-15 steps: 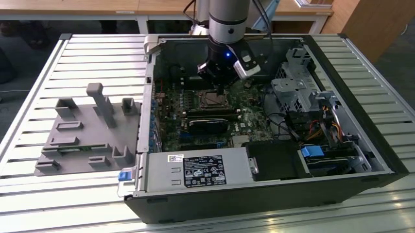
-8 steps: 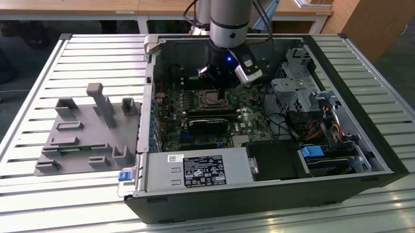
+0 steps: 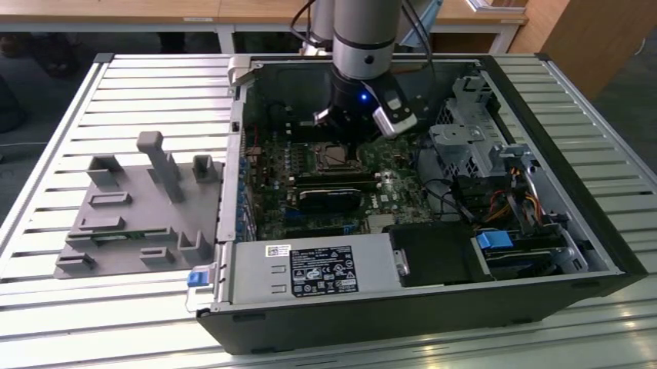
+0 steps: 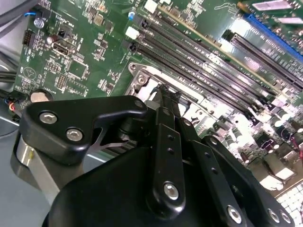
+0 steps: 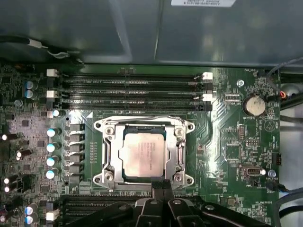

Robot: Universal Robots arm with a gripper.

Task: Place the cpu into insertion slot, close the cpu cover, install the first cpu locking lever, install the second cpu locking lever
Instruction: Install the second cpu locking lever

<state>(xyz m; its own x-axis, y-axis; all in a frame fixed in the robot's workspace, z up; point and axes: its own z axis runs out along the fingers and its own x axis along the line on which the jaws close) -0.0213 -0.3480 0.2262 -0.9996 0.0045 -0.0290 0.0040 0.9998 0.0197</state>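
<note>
my jaws (image 5: 162, 185) pressed together with nothing between them, poised at the edge of the insertion slot (image 5: 100, 142), cpu (image 5: 144, 153) seated inside it, cpu cover (image 5: 176, 152) lying closed around the chip, memory slots (image 5: 132, 90) just beyond on the green motherboard (image 5: 227, 142), open computer case (image 3: 575, 231) on the slatted desk (image 3: 61, 323)

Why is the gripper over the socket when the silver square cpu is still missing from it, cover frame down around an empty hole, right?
Not empty. In the first wrist view the silver-grey square cpu already sits in the socket, inside the silver metal cover frame. The gripper is at the socket's edge, as you say.
</note>
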